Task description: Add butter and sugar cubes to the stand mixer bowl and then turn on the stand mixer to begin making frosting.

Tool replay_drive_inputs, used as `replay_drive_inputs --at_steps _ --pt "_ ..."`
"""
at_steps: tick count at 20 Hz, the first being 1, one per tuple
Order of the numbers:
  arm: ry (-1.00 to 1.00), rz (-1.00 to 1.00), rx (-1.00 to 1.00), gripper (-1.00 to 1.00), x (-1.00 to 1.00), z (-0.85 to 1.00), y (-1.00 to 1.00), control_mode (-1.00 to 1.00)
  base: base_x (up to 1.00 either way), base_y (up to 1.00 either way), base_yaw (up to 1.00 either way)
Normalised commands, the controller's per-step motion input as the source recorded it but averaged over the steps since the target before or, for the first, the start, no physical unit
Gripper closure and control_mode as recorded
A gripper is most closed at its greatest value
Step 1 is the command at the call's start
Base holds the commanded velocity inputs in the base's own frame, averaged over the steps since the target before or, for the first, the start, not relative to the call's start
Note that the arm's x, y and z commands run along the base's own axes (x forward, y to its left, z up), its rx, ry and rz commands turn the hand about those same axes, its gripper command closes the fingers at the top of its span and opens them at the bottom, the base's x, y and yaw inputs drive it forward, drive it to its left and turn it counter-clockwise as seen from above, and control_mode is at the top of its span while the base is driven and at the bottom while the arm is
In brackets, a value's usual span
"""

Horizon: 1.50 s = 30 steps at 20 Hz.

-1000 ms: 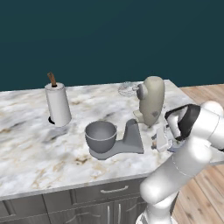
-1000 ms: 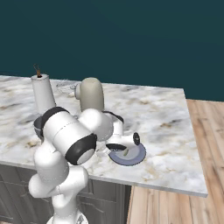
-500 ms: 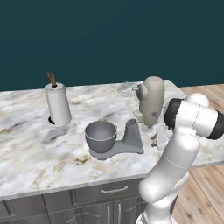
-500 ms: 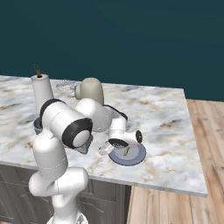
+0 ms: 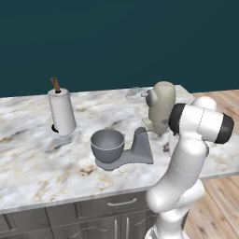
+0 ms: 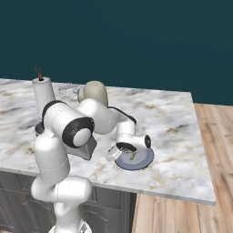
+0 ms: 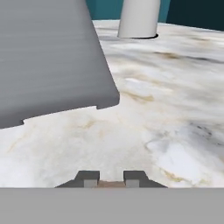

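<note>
In the hand view my gripper point(image 7: 111, 180) is shut on a small tan sugar cube point(image 7: 111, 184) held between its dark fingertips point(image 7: 90, 178), low over the marble counter. The right base view has the hand down just left of a round blue-grey plate point(image 6: 144, 160), where the thin pale green butter point(image 6: 133, 156) lies. The stand mixer point(image 5: 161, 108) has a beige head and a flat grey base point(image 7: 48, 57). The grey stand mixer bowl point(image 5: 108, 144) sits on that base, left of the hand.
A white paper-towel roll point(image 5: 61, 112) stands at the back left of the counter point(image 5: 32, 163). A clear wire-like object point(image 5: 136, 94) juts left from the mixer's head. The counter's right edge point(image 6: 200, 150) is close to the plate, with wood floor beyond.
The jaws have gone from wide open to shut on the sugar cube. The arm's elbow has swung in toward the mixer, with the hand staying low at the plate.
</note>
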Motion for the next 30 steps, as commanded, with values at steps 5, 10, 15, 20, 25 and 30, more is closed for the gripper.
replay_drive_inputs --at_steps 5,10,15,20,25,30 --pt "-0.12 0.00 0.00 1.00 -0.27 0.50 0.00 -1.00 0.00 0.00 0.00" --pt "-0.10 0.00 0.00 1.00 -0.44 0.66 0.00 -1.00 0.00 0.00 0.00" --pt "-0.02 0.00 0.00 1.00 -0.72 0.64 0.00 -1.00 0.00 0.00 0.00" --pt "0.00 0.00 -0.06 1.00 -0.99 0.75 0.00 -1.00 0.00 0.00 0.00" --pt "0.00 0.00 -0.10 1.00 -0.96 0.79 0.05 -1.00 0.00 0.00 0.00" --pt "0.02 0.00 -0.16 1.00 -0.68 0.85 0.50 -1.00 0.00 0.00 0.00"
